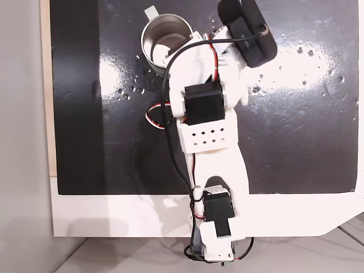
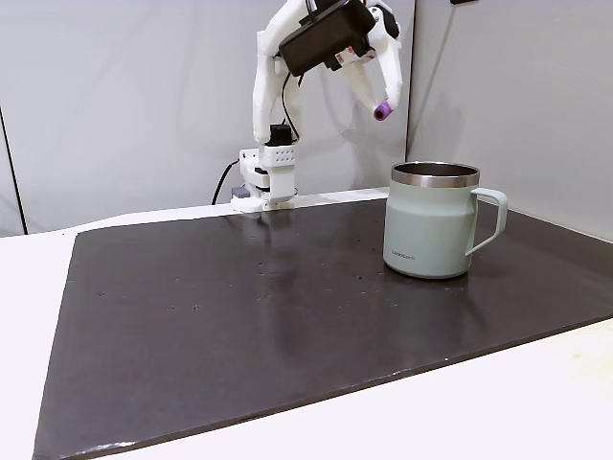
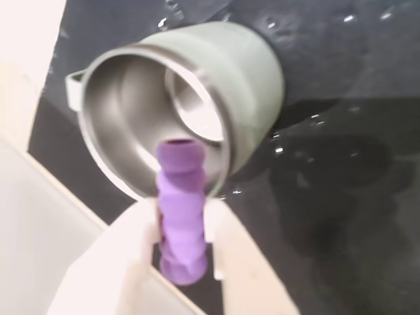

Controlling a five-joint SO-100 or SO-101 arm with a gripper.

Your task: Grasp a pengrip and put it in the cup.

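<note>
- Right now the gripper [image 3: 180, 226] is clamping the pengrip [image 3: 180, 210] between its two white fingers [image 3: 125, 243], with the purple piece filling the gap between them in the wrist view.
- The pengrip's long axis is running along the fingers, and its open end is pointing toward the mouth of the cup [image 3: 249, 72].
- In a fixed view from the side, the pengrip [image 2: 382, 111] is showing as a small purple tip at the end of the gripper [image 2: 381, 103], hanging in the air above the cup [image 2: 426, 225] and a little to the left of its rim.
- The cup is standing upright on the black mat [image 2: 239, 316], near the mat's right edge in that view, with its handle [image 2: 491, 216] pointing right.
- In a fixed view from above, the cup [image 1: 156, 42] is sitting near the mat's [image 1: 296, 125] top edge, partly under the white arm [image 1: 210, 131].
</note>
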